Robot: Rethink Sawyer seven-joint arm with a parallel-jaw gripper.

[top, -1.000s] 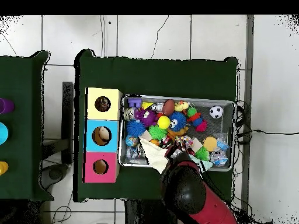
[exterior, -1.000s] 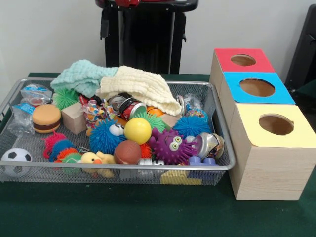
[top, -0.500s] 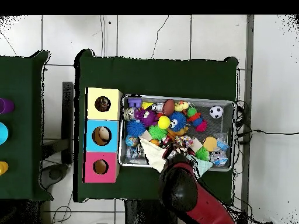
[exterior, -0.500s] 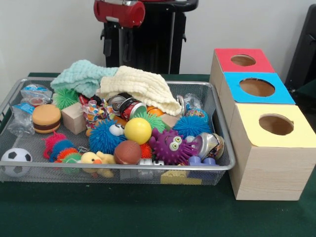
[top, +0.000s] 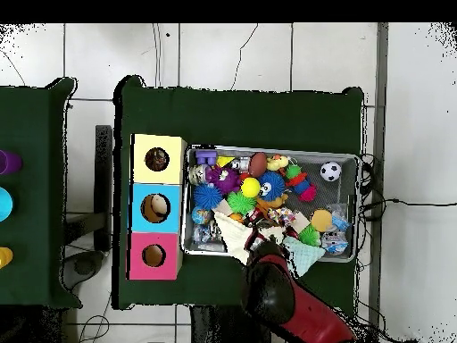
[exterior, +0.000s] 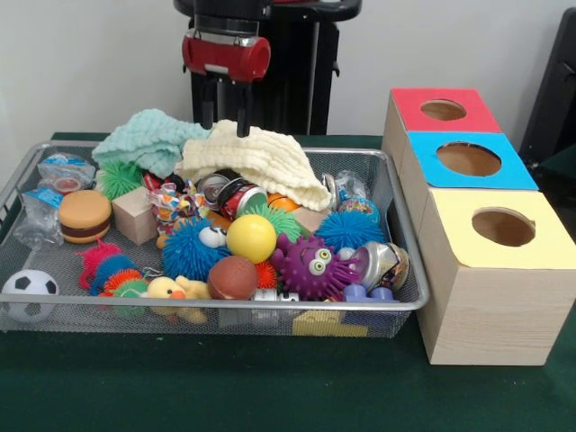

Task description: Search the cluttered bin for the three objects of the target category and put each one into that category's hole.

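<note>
Tool (exterior: 225, 121), fingers apart, hangs over the cluttered bin's (exterior: 270, 307) far edge.

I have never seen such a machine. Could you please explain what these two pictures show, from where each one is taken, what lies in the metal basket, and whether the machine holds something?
The machine is a robot arm, red and black, on a pedestal behind the table. One picture is taken across the table, facing the robot; the other looks straight down from above, with the robot's base at the bottom.

The gripper hangs open above the cream cloth, its two fingers apart, holding nothing.

The wire mesh bin is full of toys: a yellow ball, a purple spiky toy with eyes, a small soccer ball, a toy burger, a mint green cloth.

Beside it stand three wooden boxes, each with a round hole: red, blue and yellow.
</note>
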